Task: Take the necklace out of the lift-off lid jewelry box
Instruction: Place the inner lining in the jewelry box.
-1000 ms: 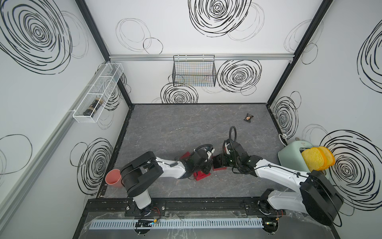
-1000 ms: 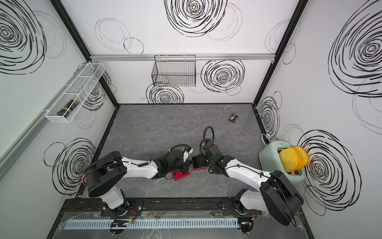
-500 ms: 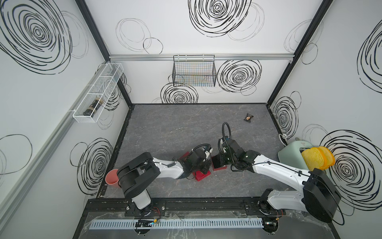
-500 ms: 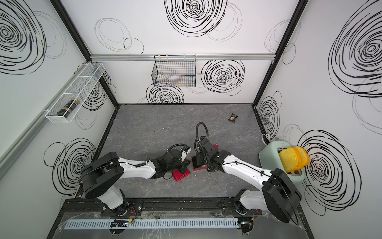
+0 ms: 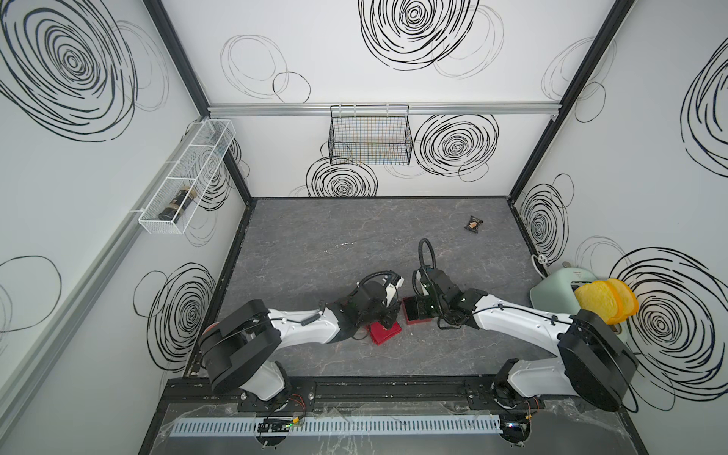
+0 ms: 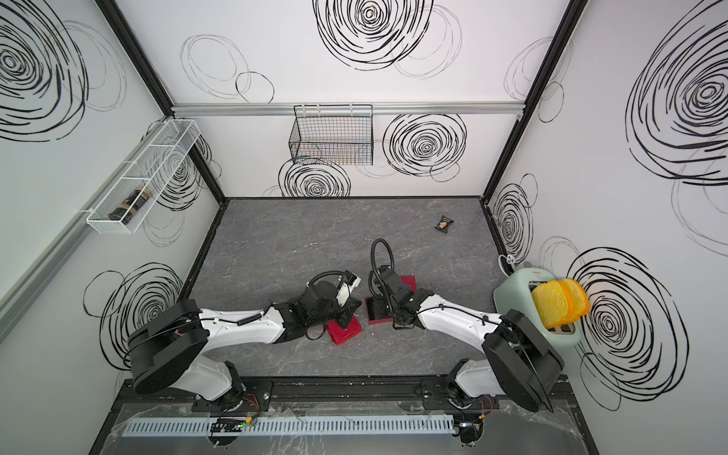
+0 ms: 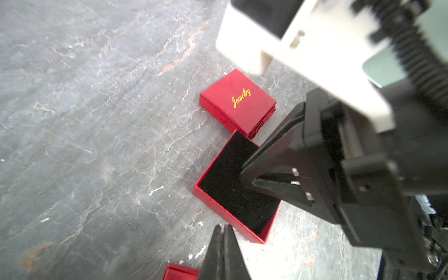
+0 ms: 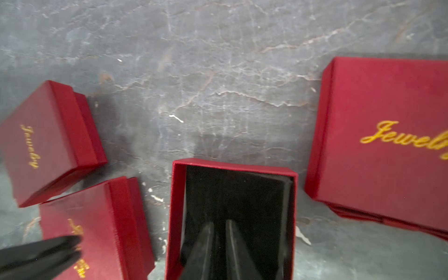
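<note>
White walls (image 5: 98,177) are carrying black scribbled spirals and meeting at black corner posts (image 5: 172,39). An aluminium rail (image 5: 275,107) is running along the back wall, with a black wire basket (image 5: 370,142) hanging from it. A white wire shelf (image 5: 189,177) is hanging on the left wall, holding a dark jar (image 5: 177,203). The grey marbled floor (image 5: 335,228) is lying evenly lit. A mint toaster (image 5: 551,295) is standing at its right edge.

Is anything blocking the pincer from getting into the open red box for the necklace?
No, nothing visible. The box is open, its lid lies beside it, and the right pincer reaches inside over the black lining. The necklace itself doesn't show.
</note>
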Available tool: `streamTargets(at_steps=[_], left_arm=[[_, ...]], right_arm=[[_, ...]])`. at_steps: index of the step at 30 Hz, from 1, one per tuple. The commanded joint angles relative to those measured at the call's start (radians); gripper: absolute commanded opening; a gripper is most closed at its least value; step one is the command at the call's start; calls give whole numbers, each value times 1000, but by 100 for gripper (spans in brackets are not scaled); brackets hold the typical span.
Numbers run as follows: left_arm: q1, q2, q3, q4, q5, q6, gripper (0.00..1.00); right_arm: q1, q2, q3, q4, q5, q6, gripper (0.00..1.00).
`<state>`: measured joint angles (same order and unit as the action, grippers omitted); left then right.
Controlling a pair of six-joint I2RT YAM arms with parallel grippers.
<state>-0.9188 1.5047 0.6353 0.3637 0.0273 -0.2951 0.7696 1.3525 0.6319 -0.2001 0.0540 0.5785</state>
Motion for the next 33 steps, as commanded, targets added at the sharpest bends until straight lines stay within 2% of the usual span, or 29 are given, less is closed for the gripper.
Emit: streamTargets(at_steps=[1,9,14,24,27,31,33], left_arm=[[2,-22,-13,0,-13,21,6],[-7,-54,-8,-25,-29,35,6],[-9,-90,-21,-38,-44,37,7],[-8,-147,-47,-58,-69,40,10],[-8,-161,-53,-67,-73,39,13],[-8,-188,-66,-71,-82,40,29],[-8,-202,-73,-75,-85,43,36]], right_arm=[[-6,24,-32,7,50,0,17],[-4,132,-29,46,32,-11,17],[3,113,7,13,43,-40,18],[-10,25,142,-126,114,-114,37],[-36,22,144,-124,127,-121,44],[-108,7,108,-68,150,-116,74],[-153,-4,94,-45,138,-115,82]])
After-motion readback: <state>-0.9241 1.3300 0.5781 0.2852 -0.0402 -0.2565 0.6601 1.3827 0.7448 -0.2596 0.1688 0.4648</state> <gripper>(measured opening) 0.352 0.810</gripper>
